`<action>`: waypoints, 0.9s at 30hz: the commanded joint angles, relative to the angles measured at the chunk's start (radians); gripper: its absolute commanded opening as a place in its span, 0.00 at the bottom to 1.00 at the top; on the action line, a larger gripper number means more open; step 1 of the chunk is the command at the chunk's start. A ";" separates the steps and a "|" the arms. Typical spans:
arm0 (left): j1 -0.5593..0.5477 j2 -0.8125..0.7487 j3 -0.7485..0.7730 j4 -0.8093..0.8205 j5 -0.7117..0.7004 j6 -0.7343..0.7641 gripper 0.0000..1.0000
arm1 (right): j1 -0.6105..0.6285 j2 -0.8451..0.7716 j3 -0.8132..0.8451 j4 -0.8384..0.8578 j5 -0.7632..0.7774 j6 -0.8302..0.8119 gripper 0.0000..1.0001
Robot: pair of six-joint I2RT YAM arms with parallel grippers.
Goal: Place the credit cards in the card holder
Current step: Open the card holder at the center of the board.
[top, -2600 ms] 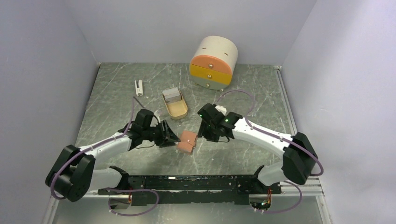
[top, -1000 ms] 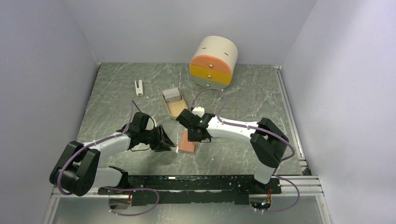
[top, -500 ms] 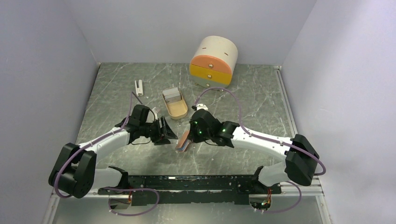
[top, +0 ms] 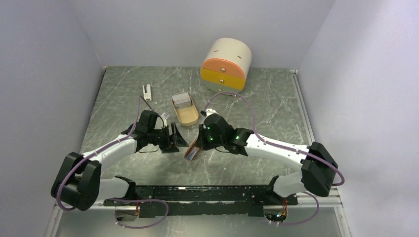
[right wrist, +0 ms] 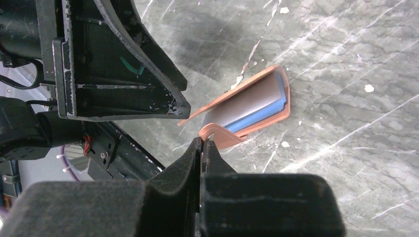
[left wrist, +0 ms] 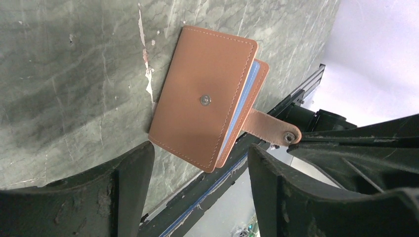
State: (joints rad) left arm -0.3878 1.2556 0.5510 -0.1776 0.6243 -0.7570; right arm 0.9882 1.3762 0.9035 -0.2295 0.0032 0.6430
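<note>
Bright even overhead light, soft shadows on the table (top: 276, 98), wrist-view foregrounds blurred.

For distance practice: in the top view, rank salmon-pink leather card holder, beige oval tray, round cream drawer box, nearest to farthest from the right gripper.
1. Card holder, held by right gripper.
2. Tray, just behind.
3. Drawer box, far back.
</note>
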 commanded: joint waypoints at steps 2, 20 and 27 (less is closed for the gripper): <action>0.009 -0.006 0.011 0.026 0.015 0.022 0.74 | -0.032 0.004 0.035 0.029 -0.039 -0.032 0.00; 0.009 0.056 -0.019 0.104 0.030 0.009 0.69 | -0.102 -0.024 -0.017 0.064 -0.149 -0.012 0.00; 0.009 0.057 -0.034 0.115 0.027 0.007 0.68 | -0.116 -0.049 -0.044 0.030 -0.113 -0.009 0.00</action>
State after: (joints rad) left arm -0.3874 1.3117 0.5327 -0.0990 0.6331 -0.7521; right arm 0.8871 1.3621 0.8871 -0.1852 -0.1253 0.6289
